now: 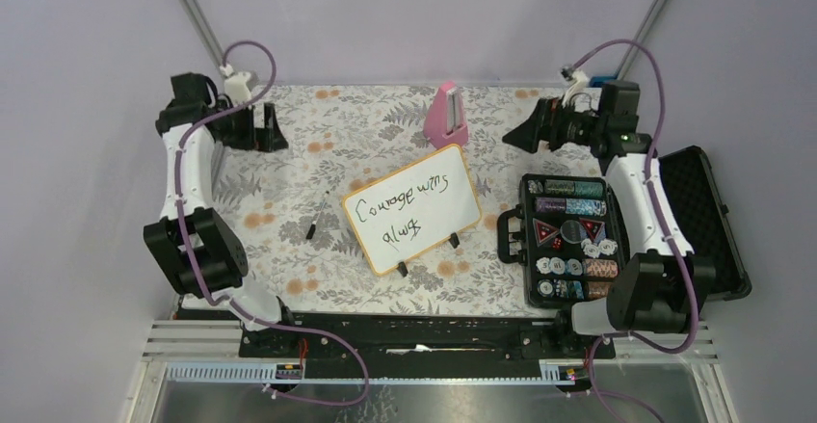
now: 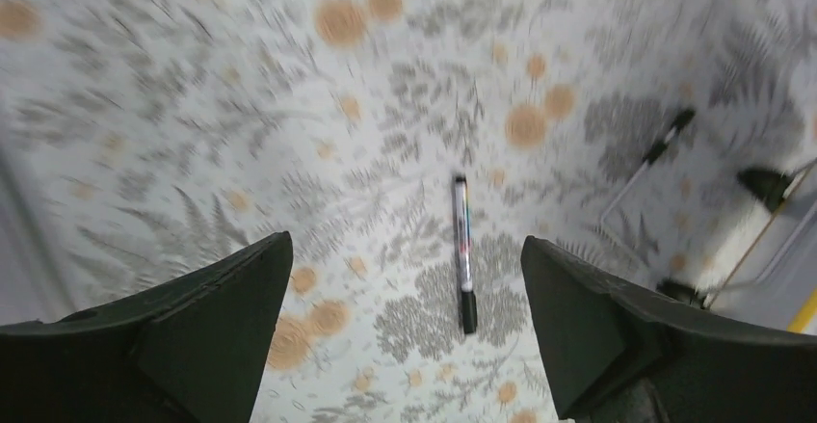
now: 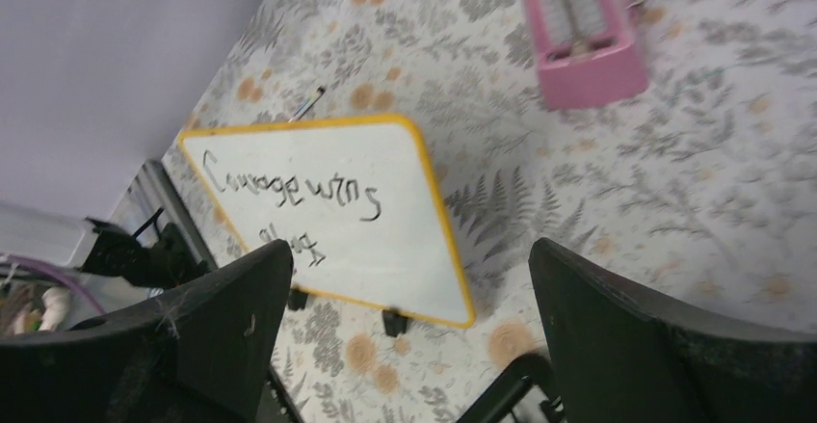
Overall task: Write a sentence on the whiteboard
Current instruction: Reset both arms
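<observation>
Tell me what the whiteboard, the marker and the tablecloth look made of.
Whiteboard: smooth white panel, orange rim, plastic or wood, unclear. Marker: likely plastic, pale barrel, black cap. Tablecloth: matte floral print, fabric or vinyl, cannot tell.

Between my left fingers [image 2: 222, 317], out past their tips, 1 pen [image 2: 463, 250] lies flat on the floral cloth [image 2: 193, 105], its black end nearer to me. Ahead of my right fingers [image 3: 617, 327], beyond the right-hand one, a pink stand [image 3: 583, 28] sits on the same cloth. Behind those fingers, back toward my base, a black case [image 1: 708, 216] lies open, its tray full of chips [image 1: 568, 269].
</observation>
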Available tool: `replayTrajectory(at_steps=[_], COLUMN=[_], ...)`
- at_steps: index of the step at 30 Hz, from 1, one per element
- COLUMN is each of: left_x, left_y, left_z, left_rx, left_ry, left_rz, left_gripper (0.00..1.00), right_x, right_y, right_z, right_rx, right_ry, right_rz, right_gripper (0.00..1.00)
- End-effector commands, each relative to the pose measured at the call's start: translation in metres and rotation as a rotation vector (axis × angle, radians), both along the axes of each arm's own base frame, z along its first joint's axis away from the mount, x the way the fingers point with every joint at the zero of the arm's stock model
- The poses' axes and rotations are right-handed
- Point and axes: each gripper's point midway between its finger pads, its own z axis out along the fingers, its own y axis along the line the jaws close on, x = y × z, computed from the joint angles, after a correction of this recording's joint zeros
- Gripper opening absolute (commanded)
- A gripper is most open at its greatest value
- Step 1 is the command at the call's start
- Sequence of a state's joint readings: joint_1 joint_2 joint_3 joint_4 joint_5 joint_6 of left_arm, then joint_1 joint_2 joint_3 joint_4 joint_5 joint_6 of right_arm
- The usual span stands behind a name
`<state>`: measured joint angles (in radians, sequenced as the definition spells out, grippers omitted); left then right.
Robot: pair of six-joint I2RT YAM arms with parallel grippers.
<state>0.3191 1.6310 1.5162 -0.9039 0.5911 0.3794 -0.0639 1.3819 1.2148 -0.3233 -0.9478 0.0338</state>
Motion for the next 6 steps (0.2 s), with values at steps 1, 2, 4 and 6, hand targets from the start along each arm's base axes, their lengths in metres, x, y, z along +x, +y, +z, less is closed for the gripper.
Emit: replayTrajectory(at_steps=[1, 2, 4, 6], left_x=[0.022, 0.028, 0.036, 0.041], left_y=[0.006, 0.012, 0.023, 0.029], left_z=[0.071, 0.079, 0.086, 0.083], left_rx=[-0.046, -0.043, -0.043, -0.035], left_ry=[-0.145, -0.169, -0.206, -0.213], left_rz=[0.089, 0.111, 0.155, 0.192], left_gripper=[0.99, 0.99, 0.99, 0.99], right_x=[0.037, 0.044, 0.056, 0.064], right_y=[-0.035, -0.043, -0.057, -0.065], right_z=[0.028, 0.031, 0.034, 0.03], right_rx=[-0.039, -0.041, -0.054, -0.065], right_ry=[-0.079, -0.085, -0.094, -0.088], right_rz=[-0.099, -0.119, -0.155, -0.182], right_gripper=[1.0, 0.99, 1.0, 1.0])
